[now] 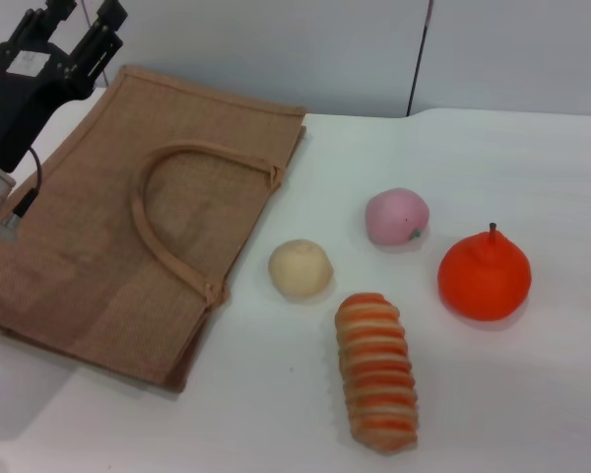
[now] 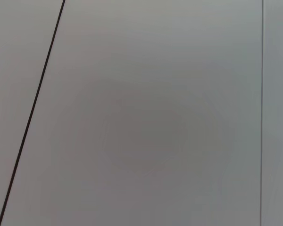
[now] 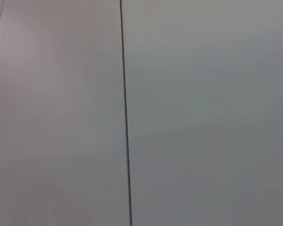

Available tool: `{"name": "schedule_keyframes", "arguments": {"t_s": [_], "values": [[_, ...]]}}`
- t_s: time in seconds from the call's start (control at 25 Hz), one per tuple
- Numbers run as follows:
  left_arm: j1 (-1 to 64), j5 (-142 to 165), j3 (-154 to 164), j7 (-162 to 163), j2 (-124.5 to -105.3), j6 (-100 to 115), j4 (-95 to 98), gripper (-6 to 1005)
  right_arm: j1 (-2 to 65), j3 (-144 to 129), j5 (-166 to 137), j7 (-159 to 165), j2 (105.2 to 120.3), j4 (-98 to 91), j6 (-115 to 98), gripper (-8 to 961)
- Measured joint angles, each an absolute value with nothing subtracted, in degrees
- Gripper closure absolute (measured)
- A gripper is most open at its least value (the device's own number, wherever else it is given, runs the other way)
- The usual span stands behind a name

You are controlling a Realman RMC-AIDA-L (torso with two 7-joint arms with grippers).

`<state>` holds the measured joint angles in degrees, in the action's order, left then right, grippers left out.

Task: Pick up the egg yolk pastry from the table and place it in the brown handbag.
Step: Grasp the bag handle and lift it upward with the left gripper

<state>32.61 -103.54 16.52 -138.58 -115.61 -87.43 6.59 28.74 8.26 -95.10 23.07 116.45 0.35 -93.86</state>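
Only your head view shows the egg yolk pastry [image 1: 300, 268] on the worktop [image 1: 512, 394], just beside the brown handbag [image 1: 108, 246]. Your left end effector [image 1: 79, 22] hovers spread and empty above the bag's far corner. Both wrist views show only blank wall.

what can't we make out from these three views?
- Right claw: in no view; the right wrist view shows only blank wall.
- Left claw: fingertips cut off by the head view's top edge.
- Flat tan-brown burlap handbag: near-left corner cut by the head view's edge; the dark left arm covers part.
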Motion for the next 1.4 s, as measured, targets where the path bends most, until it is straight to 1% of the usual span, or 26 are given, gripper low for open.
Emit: {"name": "schedule_keyframes", "arguments": {"t_s": [1.12, 1.24, 1.32, 1.36, 1.4], "values": [[32.41, -103.67, 13.89, -137.58, -115.89, -87.30, 6.24, 261, 28.63, 7.93, -95.19, 23.26, 116.43, 0.35, -93.70, 76], [32.58, -103.26, 14.28, -132.82, -115.37, -85.13, 6.57, 261, 28.77, 7.58, -95.94, 25.11, 116.31, 0.13, -92.75, 76], [32.95, -102.47, 15.17, -126.45, -114.38, -82.38, 7.15, 261, 29.18, 7.44, -97.56, 27.97, 116.17, -0.76, -91.67, 76], [33.25, -100.82, 16.01, -120.61, -113.28, -80.73, 7.88, 261, 29.94, 7.26, -100.30, 32.17, 116.01, -2.74, -90.86, 76], [33.37, -99.77, 16.40, -117.97, -112.70, -80.24, 8.35, 261, 30.42, 7.08, -102.07, 34.57, 115.98, -4.10, -90.63, 76]]}}
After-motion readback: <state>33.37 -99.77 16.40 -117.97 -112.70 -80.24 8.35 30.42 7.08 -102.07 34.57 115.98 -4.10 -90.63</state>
